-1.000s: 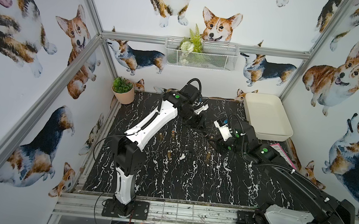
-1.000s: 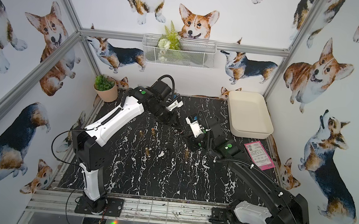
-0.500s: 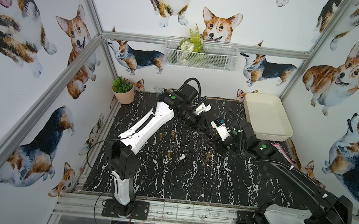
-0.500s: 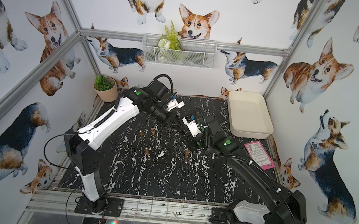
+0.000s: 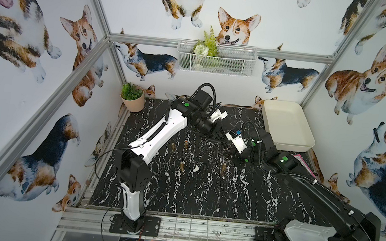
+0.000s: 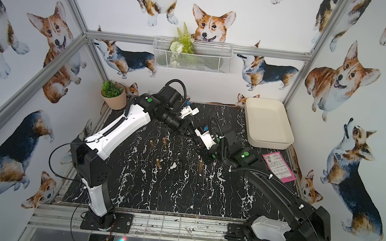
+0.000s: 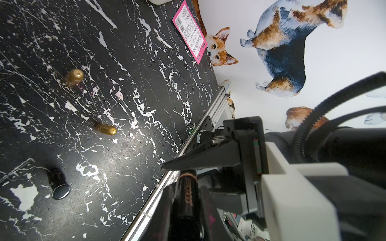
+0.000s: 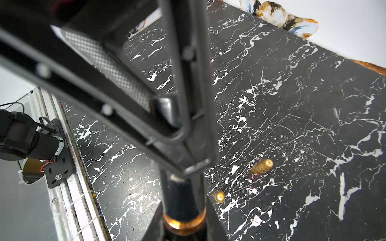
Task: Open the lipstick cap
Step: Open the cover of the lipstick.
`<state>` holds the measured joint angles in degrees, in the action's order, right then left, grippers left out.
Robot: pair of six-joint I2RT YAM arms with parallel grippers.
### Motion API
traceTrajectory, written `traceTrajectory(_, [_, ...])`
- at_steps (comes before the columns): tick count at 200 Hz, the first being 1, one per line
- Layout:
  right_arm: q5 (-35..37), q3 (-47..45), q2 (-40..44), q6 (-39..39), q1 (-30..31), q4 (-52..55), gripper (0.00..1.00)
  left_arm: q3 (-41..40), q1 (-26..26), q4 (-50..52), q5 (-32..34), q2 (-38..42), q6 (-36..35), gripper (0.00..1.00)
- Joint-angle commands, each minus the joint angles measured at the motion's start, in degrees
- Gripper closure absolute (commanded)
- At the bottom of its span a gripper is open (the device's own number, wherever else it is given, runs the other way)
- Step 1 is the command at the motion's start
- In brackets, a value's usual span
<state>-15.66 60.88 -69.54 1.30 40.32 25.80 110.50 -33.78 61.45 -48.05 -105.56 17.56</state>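
A black lipstick (image 7: 188, 200) with a gold band is held level above the table between the two grippers, towards the back of the table. My left gripper (image 7: 187, 192) is shut on its lettered black barrel. My right gripper (image 8: 183, 219) is shut on the opposite end, right at the gold band of the lipstick (image 8: 183, 198). In both top views the left gripper (image 5: 221, 139) and right gripper (image 5: 229, 152) meet tip to tip, and the tube itself is hidden there. I cannot tell which end is the cap.
Several gold tubes (image 5: 182, 166) stand on the black marble table (image 5: 202, 197), and a loose black cap (image 7: 59, 185) stands among them. A white tray (image 5: 286, 125) sits back right, a pink card (image 6: 279, 166) by the right edge, a potted plant (image 5: 132, 98) back left.
The right gripper's jaws have shut onto the lipstick. Both arms have shifted a little, the left one still holding the tube.
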Motion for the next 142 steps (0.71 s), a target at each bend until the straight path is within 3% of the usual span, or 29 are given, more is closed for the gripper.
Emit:
traceTrajectory(1, [-0.08, 0.10, 0.50, 0.03, -0.14, -0.14, 0.89, 0.69, 0.29, 2.36, 1.29, -0.55, -0.63, 0.99])
traceTrajectory(25, [0.10, -0.04, 0.67, -0.16, -0.15, -0.14, 1.00, 0.73, 0.71, 2.53, 1.85, -0.58, -0.69, 1.00])
traceTrajectory(110, [-1.02, -3.22, 3.47, -1.45, 1.06, 0.03, 1.00, 1.65, 5.74, 0.58, 1.00, -0.39, 0.83, 1.00])
traceTrajectory(126, [-0.36, -3.18, 4.03, -1.47, 1.34, 0.21, 1.00, 3.36, 6.41, 1.95, 3.35, -1.17, 0.02, 1.00])
traceTrajectory(142, [0.48, -3.40, 4.74, -1.69, 1.35, 0.06, 1.00, 6.03, 6.59, 4.34, 10.80, -2.16, -0.97, 1.00])
